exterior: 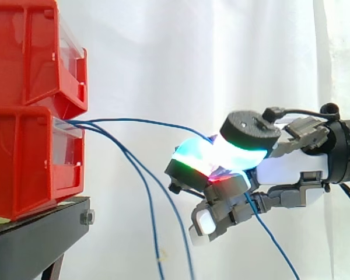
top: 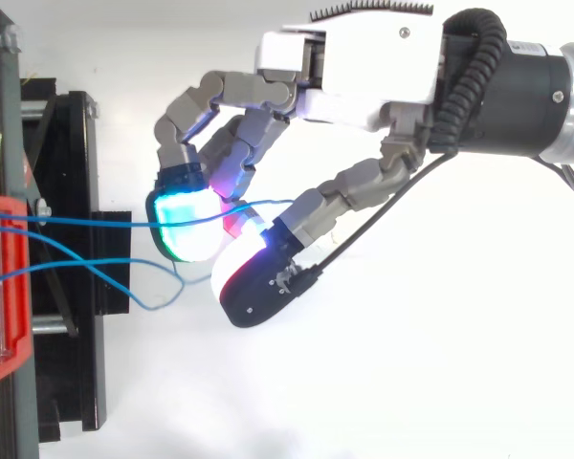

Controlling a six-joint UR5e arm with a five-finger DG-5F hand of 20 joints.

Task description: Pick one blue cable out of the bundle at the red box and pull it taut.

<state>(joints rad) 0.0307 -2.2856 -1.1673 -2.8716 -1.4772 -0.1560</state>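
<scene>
Hand [top: 364, 67] comes in from the right with its fingers curled, and the glowing pads [top: 187, 225] are pinched together on one blue cable [exterior: 151, 121]. That cable leaves the front of the lower red box [exterior: 23, 163] and runs across the open gap to the pinch. It reads nearly straight from above and slightly bowed from the side, so probably not fully taut yet. Its free tail [exterior: 274, 239] hangs below the hand. The other blue cables [exterior: 146, 186] droop from the same box, down past the black stand [exterior: 35, 233], apart from the hand. Handling guess: thin, very light, limp wire with a smooth jacket (likely to slide through soft pads if the pull is quick). Best hold looks like pad to pad across the strand, well clear of the box mouth, as here. Pull slow and straight away from the box. Snagging the drooping neighbours is the main risk.
</scene>
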